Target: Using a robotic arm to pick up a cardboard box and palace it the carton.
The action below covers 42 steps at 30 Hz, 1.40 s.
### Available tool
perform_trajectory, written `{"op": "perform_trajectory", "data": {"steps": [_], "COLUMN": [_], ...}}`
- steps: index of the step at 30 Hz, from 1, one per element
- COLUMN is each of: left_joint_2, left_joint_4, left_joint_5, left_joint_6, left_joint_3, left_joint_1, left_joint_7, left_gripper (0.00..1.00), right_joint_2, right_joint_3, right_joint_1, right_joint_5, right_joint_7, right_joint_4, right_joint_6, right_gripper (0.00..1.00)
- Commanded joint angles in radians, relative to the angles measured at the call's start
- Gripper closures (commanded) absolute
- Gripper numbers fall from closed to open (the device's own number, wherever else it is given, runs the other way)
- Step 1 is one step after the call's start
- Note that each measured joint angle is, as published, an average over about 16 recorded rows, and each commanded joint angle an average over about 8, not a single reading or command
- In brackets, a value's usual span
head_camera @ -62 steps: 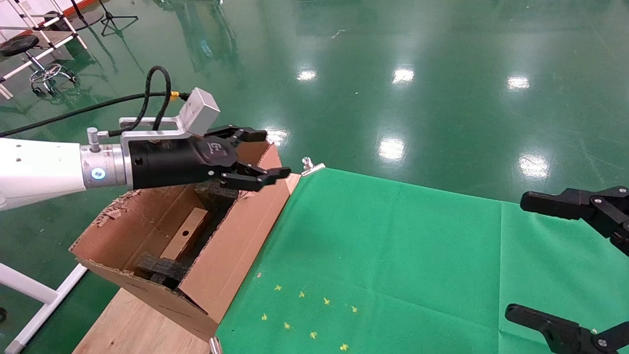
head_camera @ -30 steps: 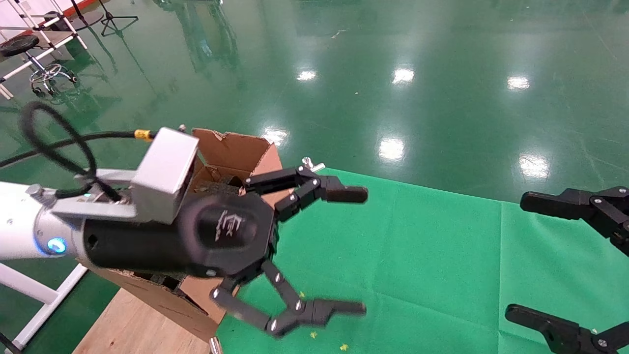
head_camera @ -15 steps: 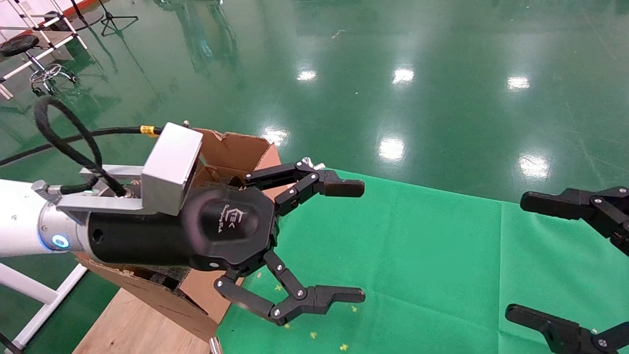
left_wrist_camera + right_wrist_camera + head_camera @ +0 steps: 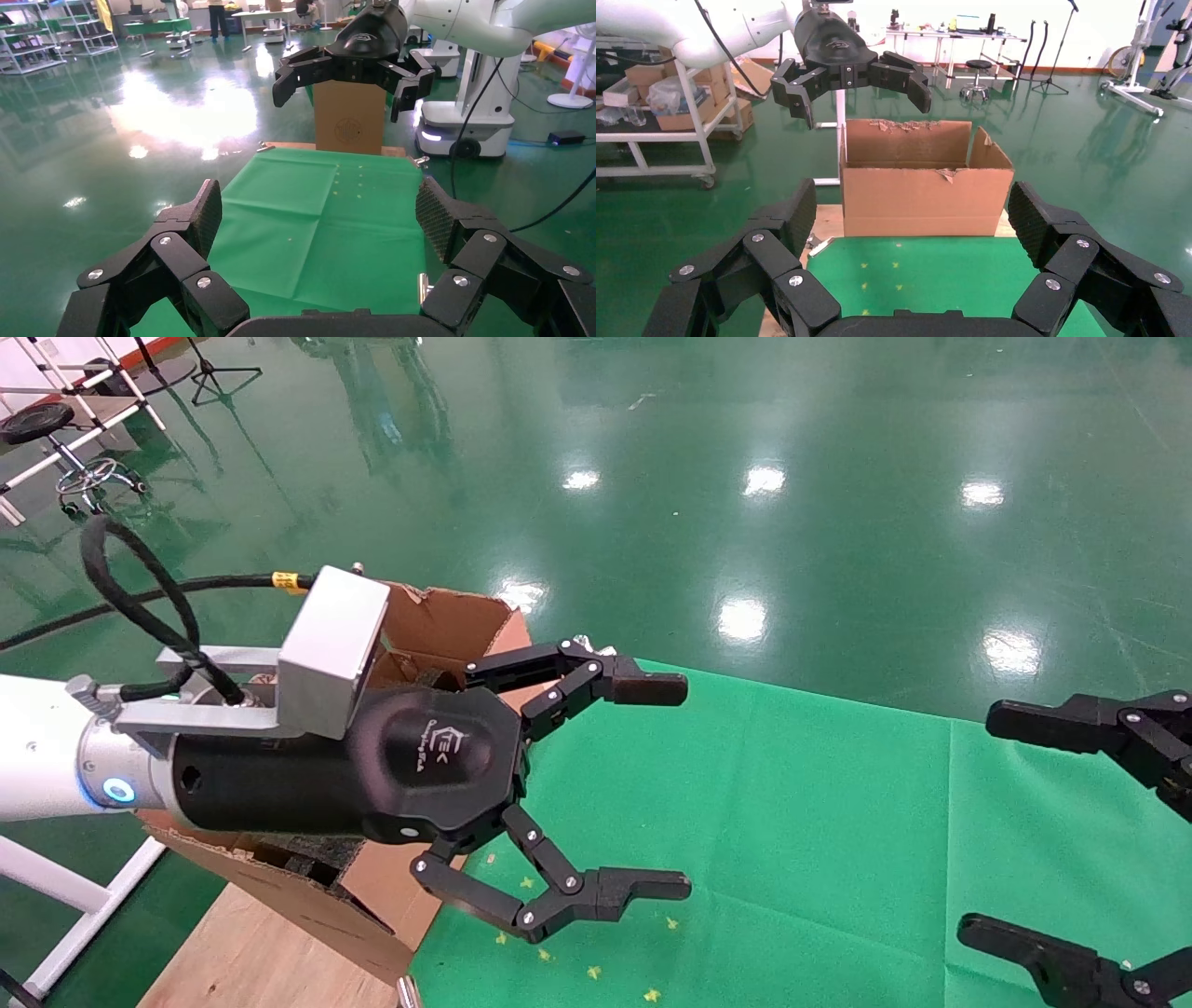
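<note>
Corrugated brown card with ragged torn flaps forms the carton (image 4: 447, 617), standing at the table's (image 4: 792, 822) left edge beside the smooth green cloth (image 4: 745, 784); my white arm hides most of its inside, so I cannot see the whole cardboard box. My left hand (image 4: 666, 784), black and multi-linked, hangs over the cloth just beside the carton, fingers spread wide and empty. My right hand (image 4: 1043, 831), cut off at the frame's edge, hovers over the cloth's right side, likewise gaping and empty.
</note>
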Motion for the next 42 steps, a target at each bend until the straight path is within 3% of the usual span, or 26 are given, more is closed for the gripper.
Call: {"op": "perform_trajectory", "data": {"steps": [1,42], "left_joint_2": [0.0,0.0], "left_joint_4": [0.001,0.004], "left_joint_5": [0.001,0.004], "left_joint_6": [0.0,-0.002], "left_joint_3": [0.0,0.002], "left_joint_1": [-0.001,-0.003], "left_joint_7": [0.0,-0.001], "left_gripper": [0.0,0.0], "right_joint_2": [0.0,0.0], "right_joint_3": [0.0,0.0], "right_joint_1": [0.0,0.0], "right_joint_5": [0.0,0.0], "right_joint_7": [0.0,0.0], "right_joint_4": [0.0,0.0], "right_joint_6": [0.0,0.0], "right_gripper": [0.0,0.0]}}
